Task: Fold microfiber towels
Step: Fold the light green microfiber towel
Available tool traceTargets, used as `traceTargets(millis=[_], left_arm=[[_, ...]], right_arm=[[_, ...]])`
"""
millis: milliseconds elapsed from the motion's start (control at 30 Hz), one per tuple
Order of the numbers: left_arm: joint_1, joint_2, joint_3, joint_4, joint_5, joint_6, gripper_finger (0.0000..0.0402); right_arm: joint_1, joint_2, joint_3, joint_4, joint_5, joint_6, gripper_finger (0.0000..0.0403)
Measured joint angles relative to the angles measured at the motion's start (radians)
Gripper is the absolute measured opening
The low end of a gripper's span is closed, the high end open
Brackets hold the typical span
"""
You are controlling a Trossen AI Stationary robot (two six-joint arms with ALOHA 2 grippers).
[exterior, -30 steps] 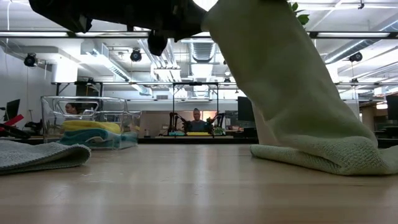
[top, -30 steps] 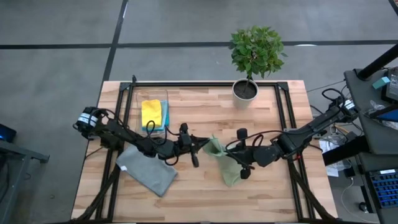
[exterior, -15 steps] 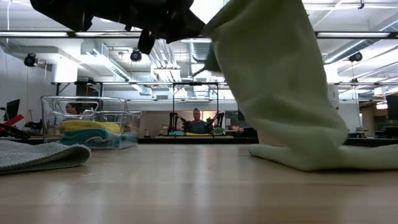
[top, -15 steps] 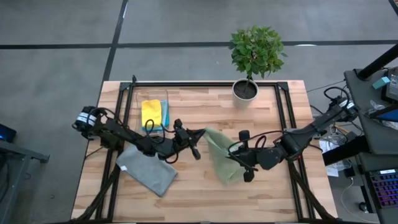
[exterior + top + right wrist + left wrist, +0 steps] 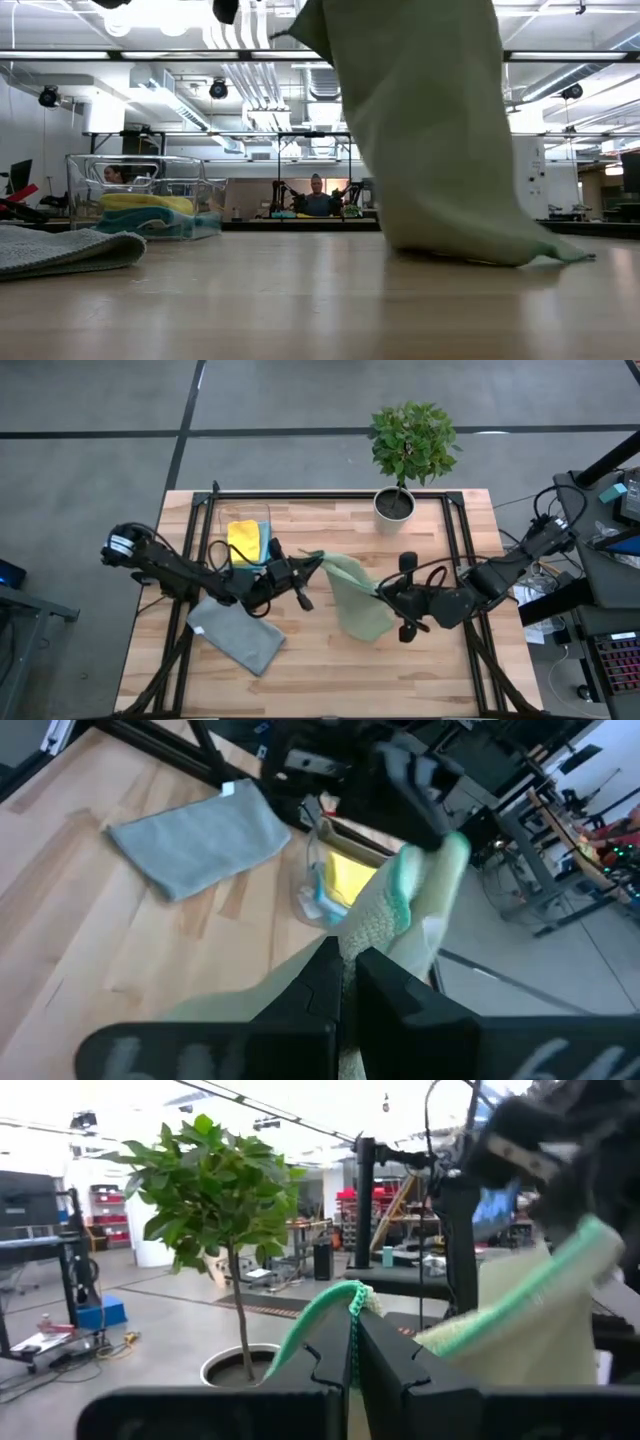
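Note:
An olive green towel (image 5: 356, 605) hangs between my two grippers over the middle of the table, and its lower edge (image 5: 470, 255) rests on the wood. My left gripper (image 5: 316, 558) is shut on one upper corner and my right gripper (image 5: 381, 590) is shut on the other. A grey towel (image 5: 238, 637) lies flat on the table at the near left. Yellow and teal towels (image 5: 247, 542) lie stacked in the clear bin (image 5: 150, 195) at the far left. My left gripper pinches an upper corner of the olive towel (image 5: 352, 1294) between its two fingers, coming about level from the table's left. The cloth hangs below the fingers. My right gripper pinches the other upper corner (image 5: 388, 916) between its two fingers, coming from the table's right and slanting a little downward. The towel's top edge runs across to my left gripper, and the rest hangs down to the table.
A potted plant (image 5: 396, 503) stands at the far edge, right of centre. A black frame (image 5: 330, 495) runs along the table's far and side edges. Bare wood (image 5: 330, 670) lies toward the near edge below the towel. People sit in the room beyond the table.
Both grippers have risen while staying shut on the olive towel. Its lower part lay bunched on the table before. It now hangs nearly straight, with only the bottom edge on the wood. The upper edge has spread wider between the grippers.

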Motion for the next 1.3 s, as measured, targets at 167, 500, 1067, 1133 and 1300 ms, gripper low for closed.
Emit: traceTargets(millis=[167, 500, 1067, 1133, 1300], left_arm=[[-0.003, -0.032, -0.001, -0.121, 0.051, -0.01, 0.0001], [-0.003, -0.028, -0.019, -0.178, 0.116, -0.032, 0.008], [-0.077, -0.02, -0.021, -0.192, 0.295, -0.114, 0.024], [-0.093, -0.02, -0.022, -0.217, 0.294, -0.115, 0.0251], [-0.113, -0.02, -0.023, -0.279, 0.345, -0.217, 0.0258]], right_arm=[[-0.001, 0.0, 0.093, -0.095, -0.001, -0.007, 0.0009], [-0.009, 0.0, 0.235, -0.178, -0.004, -0.036, 0.0009], [-0.021, 0.008, 0.269, -0.165, -0.003, 0.078, 0.0009], [-0.027, 0.013, 0.269, -0.164, -0.002, 0.074, 0.0009], [-0.054, 0.026, 0.269, -0.161, -0.002, 0.097, 0.0008]])
